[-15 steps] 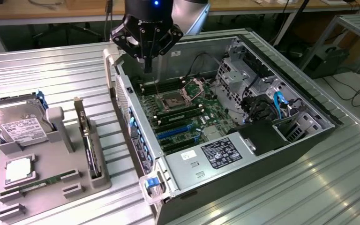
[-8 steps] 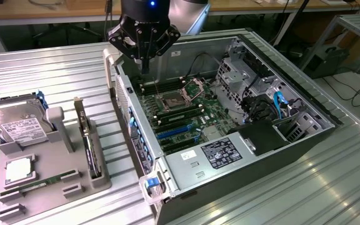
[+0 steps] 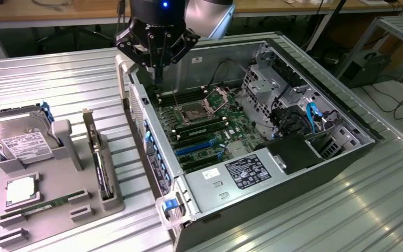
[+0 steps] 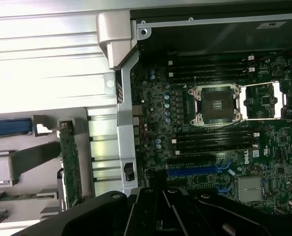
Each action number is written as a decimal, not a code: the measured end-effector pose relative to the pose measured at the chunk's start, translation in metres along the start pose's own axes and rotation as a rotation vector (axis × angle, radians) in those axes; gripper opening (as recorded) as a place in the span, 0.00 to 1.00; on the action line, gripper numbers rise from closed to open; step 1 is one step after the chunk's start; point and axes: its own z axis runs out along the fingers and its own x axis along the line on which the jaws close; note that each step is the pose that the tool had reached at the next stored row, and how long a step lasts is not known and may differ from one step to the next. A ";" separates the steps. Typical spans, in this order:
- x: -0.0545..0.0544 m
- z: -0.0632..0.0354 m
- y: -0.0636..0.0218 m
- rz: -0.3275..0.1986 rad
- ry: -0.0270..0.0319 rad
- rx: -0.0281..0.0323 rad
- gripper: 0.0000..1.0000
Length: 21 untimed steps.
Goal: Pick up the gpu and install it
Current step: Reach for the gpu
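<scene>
Gripper: the gripper (image 3: 158, 77) hangs above the far corner of the open computer case (image 3: 222, 207), over the motherboard (image 3: 209, 126), towards the exterior view's left side of the case.
Jaws: clenched together with nothing between them; the fingers come to one point.
Gpu: the gpu (image 3: 103, 168) stands on its edge in the grey holder tray (image 3: 51, 226), outside the case, on the exterior view's left. Its pale bracket end is the far one.
Gpu from the wrist: the gpu (image 4: 70, 162) shows its green face in the tray, apart from the gripper (image 4: 158, 196).
Contact: none. Gripper and gpu are well apart, and the wall of the case stands between them.
Others in the tray: a hard drive (image 3: 21, 139) with a white label and a narrow memory stick (image 3: 44, 207); neither is the card of the task.
Target place: the blue slots (image 3: 198, 147) on the motherboard look free, though from this angle I cannot be fully sure.
Done: nothing of the task shows as done.
Left: in my judgement both parts, the picking up and the installing.
</scene>
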 end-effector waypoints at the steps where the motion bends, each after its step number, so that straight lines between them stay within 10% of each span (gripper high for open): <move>1: 0.001 0.0000 -0.0002 0.000 0.0000 0.0000 0.11; 21: 0.018 -0.0003 -0.0040 0.000 0.0005 0.0000 0.11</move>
